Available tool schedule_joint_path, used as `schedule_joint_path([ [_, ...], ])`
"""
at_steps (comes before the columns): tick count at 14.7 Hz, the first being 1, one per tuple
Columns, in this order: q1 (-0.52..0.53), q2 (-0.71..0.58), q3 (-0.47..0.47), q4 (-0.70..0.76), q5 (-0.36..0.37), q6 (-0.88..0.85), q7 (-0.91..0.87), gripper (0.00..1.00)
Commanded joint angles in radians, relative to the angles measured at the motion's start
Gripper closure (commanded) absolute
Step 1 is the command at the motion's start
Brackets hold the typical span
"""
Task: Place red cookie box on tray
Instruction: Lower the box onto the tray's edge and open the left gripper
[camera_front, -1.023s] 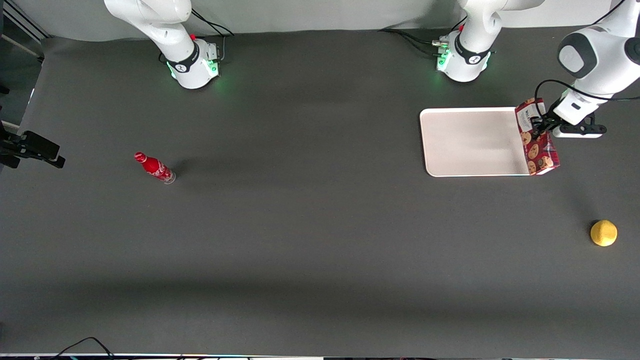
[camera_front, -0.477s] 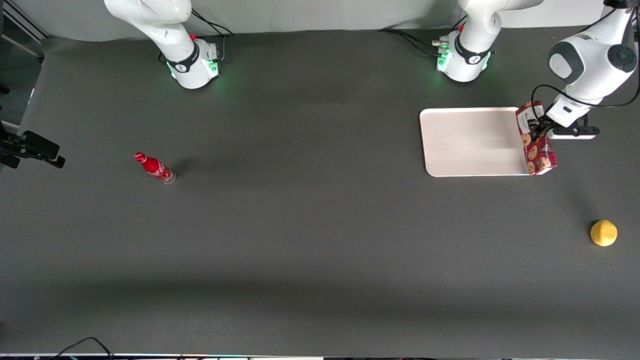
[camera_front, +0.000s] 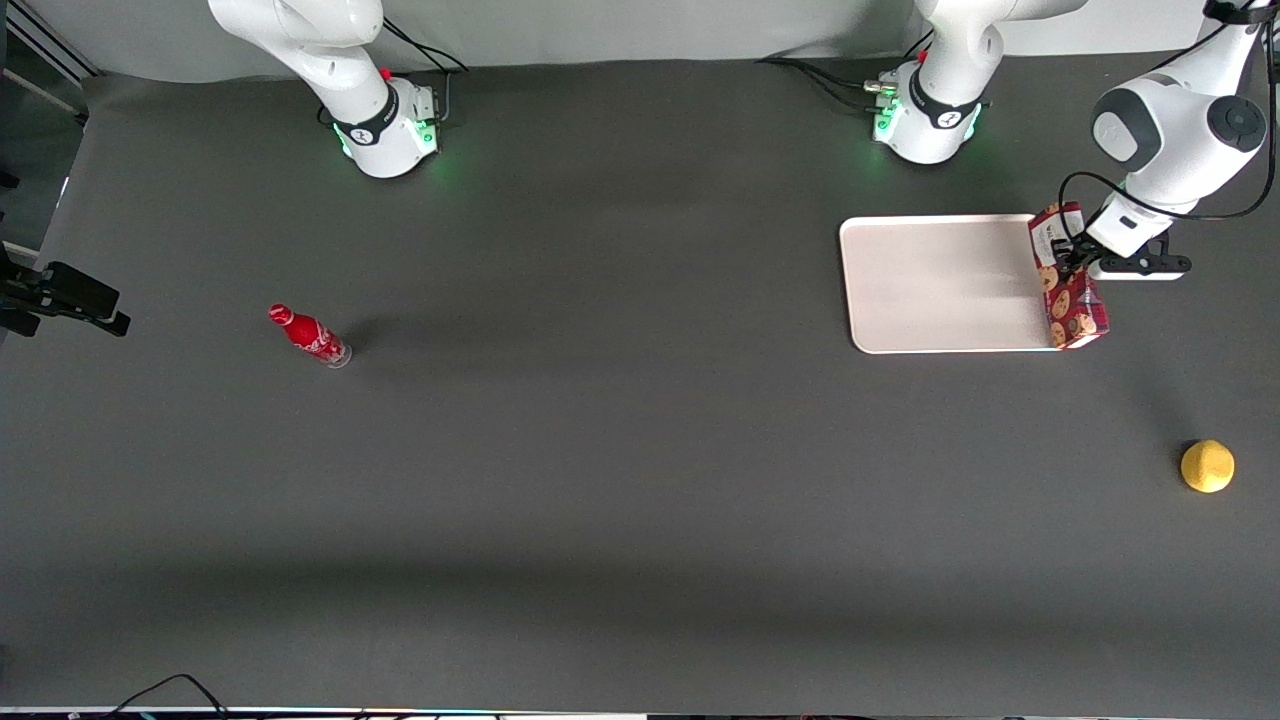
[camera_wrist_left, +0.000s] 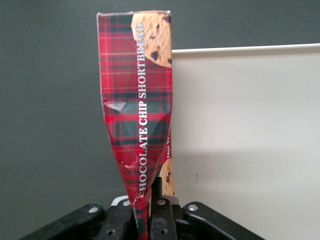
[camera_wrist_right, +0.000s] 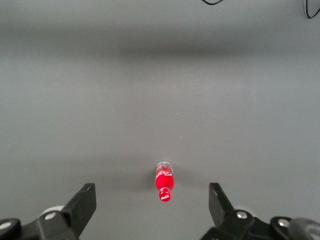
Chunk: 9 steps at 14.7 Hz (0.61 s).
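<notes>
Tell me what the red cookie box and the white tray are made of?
The red cookie box, pinched in the gripper, looks like thin printed cardboard: it is creased and buckled near the grip. The tray looks like smooth matte plastic with a low rim, though I cannot be sure.

The gripper (camera_front: 1068, 262) has lowered the box (camera_front: 1070, 290) and moved it slightly farther over the tray (camera_front: 940, 285)

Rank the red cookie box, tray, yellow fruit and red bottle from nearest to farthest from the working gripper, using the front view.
Measured from the gripper:
1. Red cookie box: clamped in its fingers, over the tray's edge.
2. Tray: beside the box.
3. Yellow fruit: nearer the front camera, at the working arm's end.
4. Red bottle: toward the parked arm's end.
</notes>
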Motion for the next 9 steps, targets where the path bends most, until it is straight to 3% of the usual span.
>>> schedule_joint_path([
  [1,0.002,-0.051,-0.007,-0.063,0.014,-0.009,-0.046,1.0],
  [9,-0.013,-0.068,-0.032,-0.06,0.014,-0.043,-0.087,1.0],
])
